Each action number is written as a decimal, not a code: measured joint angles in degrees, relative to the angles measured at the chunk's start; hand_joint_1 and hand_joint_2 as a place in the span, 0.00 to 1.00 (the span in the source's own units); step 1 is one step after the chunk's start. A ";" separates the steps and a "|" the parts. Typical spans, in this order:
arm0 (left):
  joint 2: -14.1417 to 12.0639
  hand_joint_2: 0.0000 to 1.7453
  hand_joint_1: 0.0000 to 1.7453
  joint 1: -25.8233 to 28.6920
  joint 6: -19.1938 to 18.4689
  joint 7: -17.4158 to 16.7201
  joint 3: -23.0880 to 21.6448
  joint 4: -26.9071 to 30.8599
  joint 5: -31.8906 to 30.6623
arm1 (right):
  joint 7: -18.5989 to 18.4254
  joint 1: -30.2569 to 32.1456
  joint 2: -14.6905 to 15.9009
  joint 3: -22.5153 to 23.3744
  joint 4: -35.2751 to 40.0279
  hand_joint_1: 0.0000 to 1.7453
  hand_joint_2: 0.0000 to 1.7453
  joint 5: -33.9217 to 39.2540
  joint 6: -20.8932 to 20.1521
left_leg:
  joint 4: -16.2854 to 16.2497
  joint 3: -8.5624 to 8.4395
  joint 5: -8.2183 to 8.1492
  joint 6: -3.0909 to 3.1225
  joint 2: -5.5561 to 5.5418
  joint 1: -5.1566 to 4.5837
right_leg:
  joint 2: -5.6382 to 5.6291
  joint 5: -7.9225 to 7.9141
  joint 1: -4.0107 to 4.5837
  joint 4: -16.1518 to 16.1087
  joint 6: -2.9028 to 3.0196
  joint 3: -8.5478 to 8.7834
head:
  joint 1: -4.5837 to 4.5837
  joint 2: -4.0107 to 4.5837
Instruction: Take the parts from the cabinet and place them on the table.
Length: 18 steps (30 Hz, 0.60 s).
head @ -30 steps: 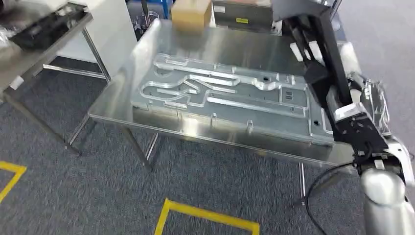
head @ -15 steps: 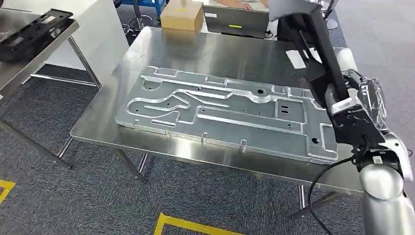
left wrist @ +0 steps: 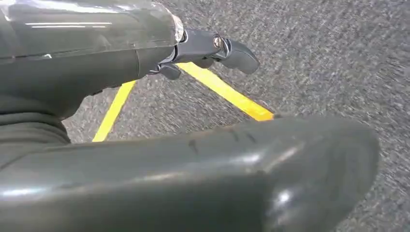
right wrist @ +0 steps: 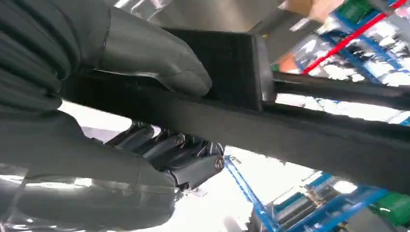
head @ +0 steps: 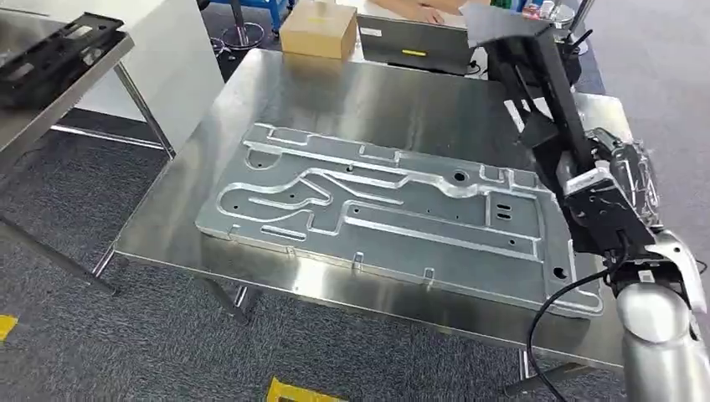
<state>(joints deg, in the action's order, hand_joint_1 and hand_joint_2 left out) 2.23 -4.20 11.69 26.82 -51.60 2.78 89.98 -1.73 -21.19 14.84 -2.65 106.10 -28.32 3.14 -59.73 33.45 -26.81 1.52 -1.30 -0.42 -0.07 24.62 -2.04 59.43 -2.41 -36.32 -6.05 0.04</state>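
From the head view, the right hand [head: 609, 201] grips a long black part [head: 536, 88] raised over the steel table's [head: 377, 92] right edge, beside the grey plate [head: 393, 209]; lower it flat onto bare steel there. In the left wrist view, the left hand [left wrist: 212, 48] hangs over carpet, fingers loose, holding nothing. In the right wrist view, thumb and fingers clamp the part.

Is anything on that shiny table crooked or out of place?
The big grey metal panel lies flat but skewed across the steel table, its near right corner close to the table's front edge. The right robot hand holds a long black part up over the table's right side, not yet set down. Nothing looks spilled or broken.
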 joint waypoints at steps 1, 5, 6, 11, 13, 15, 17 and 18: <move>-0.02 0.00 0.00 0.09 -0.09 0.04 -0.09 0.00 0.02 | -0.04 -0.20 0.00 -0.07 -0.42 1.00 1.00 -0.53 0.03 | 0.47 -0.01 0.06 -0.07 0.00 -0.05 | 0.01 0.20 -0.02 0.18 -0.09 0.02 | 0.02 0.00; 0.00 0.00 0.00 0.04 -0.61 0.00 -0.29 0.00 0.00 | 0.06 -1.33 -0.02 -0.59 -2.68 1.00 1.00 -2.49 0.01 | 0.67 -0.24 -0.10 -0.38 0.11 0.05 | -0.13 0.38 0.34 0.08 0.21 0.09 | 0.02 0.00; 0.00 0.00 0.00 0.03 -0.79 0.00 -0.39 0.00 -0.02 | 0.11 -1.66 -0.02 -0.87 -3.39 1.00 1.00 -2.80 -0.02 | 0.71 -0.32 -0.11 -0.40 0.11 0.08 | -0.13 0.40 0.36 0.08 0.24 0.12 | 0.00 0.00; -0.02 0.00 0.00 -0.05 -1.33 0.00 -1.47 0.00 -0.02 | -0.48 -4.34 -0.48 -2.91 -7.44 1.00 1.00 -6.33 -0.67 | 0.84 -0.40 -0.08 -0.57 0.11 0.23 | -0.13 0.46 0.41 0.11 0.44 0.22 | 0.00 0.00; -0.06 0.00 0.00 -0.12 -1.62 -0.09 -1.94 0.00 -0.18 | -1.31 -5.80 -1.22 -3.93 -9.24 1.00 1.00 -9.02 -1.24 | 0.85 -0.42 -0.04 -0.63 0.12 0.29 | -0.13 0.42 0.41 0.10 0.49 0.24 | 0.00 0.00; -0.17 0.00 0.00 -0.23 -1.95 -0.22 -2.65 0.00 -0.44 | -1.97 -7.22 -2.23 -5.09 -10.88 1.00 1.00 -11.82 -1.87 | 0.85 -0.42 0.01 -0.72 0.13 0.29 | -0.12 0.39 0.40 0.10 0.52 0.24 | 0.00 0.00; -0.37 0.00 0.00 -0.42 -2.14 -0.46 -3.43 0.02 -0.57 | -2.45 -8.48 -3.43 -6.29 -12.74 1.00 1.00 -14.86 -2.42 | 0.85 -0.43 0.04 -0.74 0.11 0.29 | -0.08 0.38 0.40 0.10 0.54 0.28 | 0.00 0.00; -0.41 0.00 0.00 -0.48 -2.23 -0.48 -3.80 0.00 -0.59 | -2.54 -8.93 -3.97 -6.73 -13.61 1.00 1.00 -16.04 -2.68 | 0.85 -0.44 0.04 -0.75 0.10 0.29 | -0.06 0.38 0.40 0.10 0.54 0.29 | 0.00 0.00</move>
<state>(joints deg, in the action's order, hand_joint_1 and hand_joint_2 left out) 1.82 -4.67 9.47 26.34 -55.40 2.78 89.39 -4.26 -30.12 10.87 -9.37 92.48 -44.36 0.46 -58.89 33.01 -26.77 0.77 -1.20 -0.13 -0.13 24.99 -1.64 59.52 -1.87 -36.03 -6.05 0.04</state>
